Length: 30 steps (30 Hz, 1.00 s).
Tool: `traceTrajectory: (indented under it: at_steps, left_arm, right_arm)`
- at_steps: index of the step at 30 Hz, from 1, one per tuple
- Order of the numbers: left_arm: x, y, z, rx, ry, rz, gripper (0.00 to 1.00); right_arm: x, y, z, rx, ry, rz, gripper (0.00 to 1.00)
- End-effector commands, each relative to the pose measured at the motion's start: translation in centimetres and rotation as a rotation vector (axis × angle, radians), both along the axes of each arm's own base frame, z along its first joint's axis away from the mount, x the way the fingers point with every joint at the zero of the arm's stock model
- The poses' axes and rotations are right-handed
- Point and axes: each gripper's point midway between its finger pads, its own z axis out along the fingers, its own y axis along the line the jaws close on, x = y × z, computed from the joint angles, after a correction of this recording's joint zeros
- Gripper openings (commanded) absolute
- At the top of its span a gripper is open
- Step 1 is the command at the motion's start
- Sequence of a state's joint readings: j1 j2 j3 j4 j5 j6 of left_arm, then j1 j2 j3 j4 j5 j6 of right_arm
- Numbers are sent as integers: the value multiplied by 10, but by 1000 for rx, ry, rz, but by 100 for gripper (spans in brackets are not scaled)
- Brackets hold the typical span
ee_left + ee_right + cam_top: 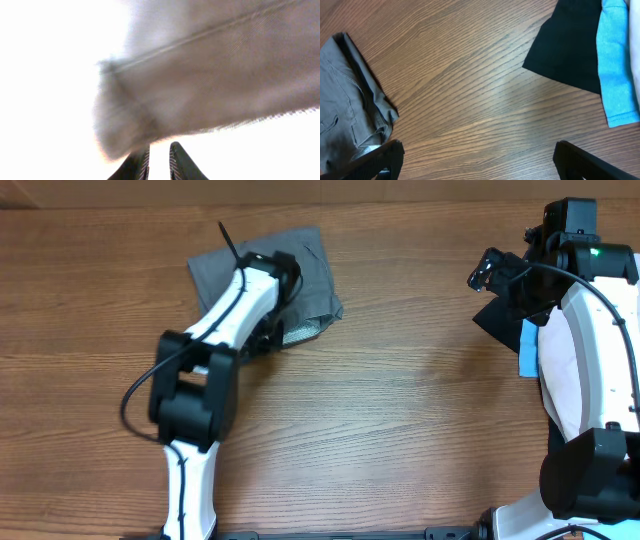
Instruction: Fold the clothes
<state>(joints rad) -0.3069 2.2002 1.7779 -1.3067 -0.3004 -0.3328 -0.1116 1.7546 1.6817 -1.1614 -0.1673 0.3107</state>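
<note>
The mid-grey shorts point(312, 268) lie bunched at the back left of the table, white mesh lining point(300, 332) showing at their front edge. My left gripper point(272, 330) is down on them, under its own wrist. In the left wrist view its fingertips point(159, 150) are close together at the edge of the grey cloth point(210, 75), which covers only part of the washed-out frame. My right gripper point(490, 275) is wide open and empty above bare wood point(477, 155). The shorts also show at the left of the right wrist view point(345, 115).
A black piece point(495, 315), a light-blue piece point(528, 348) and a pale beige piece point(570, 370) lie stacked at the right edge under my right arm. The black point(570, 50) and light-blue point(617, 65) pieces also show in the right wrist view. Bare wood lies between the two arms.
</note>
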Motion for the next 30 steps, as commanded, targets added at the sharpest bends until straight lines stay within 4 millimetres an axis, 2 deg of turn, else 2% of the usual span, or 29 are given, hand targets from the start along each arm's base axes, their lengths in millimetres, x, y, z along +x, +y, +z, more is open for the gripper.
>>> traceTrajectory:
  at_steps: [1,3,5,7,10,13,18,23,30]
  left_arm:
    - [5,15,57,-30,-126,24,18]
    - [3,15,78,-67,-173,40,23]
    - [3,18,96,-98,-230,88,42]
    - [2,25,110,-109,-280,148,56]
    - [3,29,114,-170,-301,234,65]
    - [6,21,103,-265,-270,264,68]
    - [8,20,79,-264,-235,385,77]
    - [14,15,48,-269,-205,466,100]
    - [21,14,8,-272,-150,521,100]
  right_arm:
    - [2,-2,2,-12,-10,-1,100]
    - [2,-2,2,-12,-10,0,100]
    - [2,-2,2,-12,-10,-1,100]
    - [2,-2,2,-12,-10,-1,100]
    - [2,-2,2,-12,-10,0,100]
    - [2,-2,2,-12,-10,0,100]
    - [2,-2,2,-12,-10,-1,100]
    - [2,-2,2,-12,-10,0,100]
    - [2,-2,2,-12,-10,0,100]
